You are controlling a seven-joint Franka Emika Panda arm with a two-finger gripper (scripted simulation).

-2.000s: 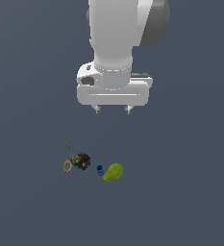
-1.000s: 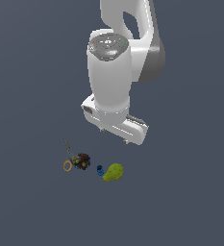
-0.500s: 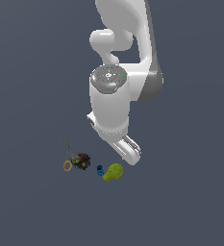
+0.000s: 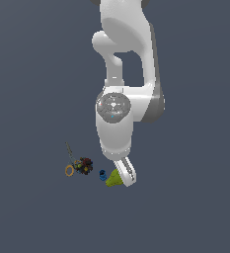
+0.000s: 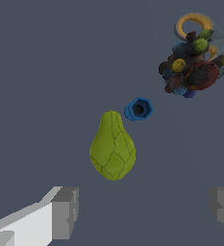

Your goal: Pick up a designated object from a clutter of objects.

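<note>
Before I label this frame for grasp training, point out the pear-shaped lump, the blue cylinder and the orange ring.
Pear-shaped lump [image 5: 112, 149]: wrist view, on its rounded body.
Blue cylinder [image 5: 132, 111]: wrist view, on its rim, beside the dark central hole.
Orange ring [image 4: 69, 170]: exterior view, on the ring at the clutter's left end.

Arm bent steeply down, wrist low near floor. Gripper [image 5: 144, 211] jaws spread wide; grey fingertips [image 5: 65, 211] apart, nothing btwn them.

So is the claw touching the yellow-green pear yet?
Apart. The wrist view shows the open claw with bare floor between both fingers and the pear.
</note>
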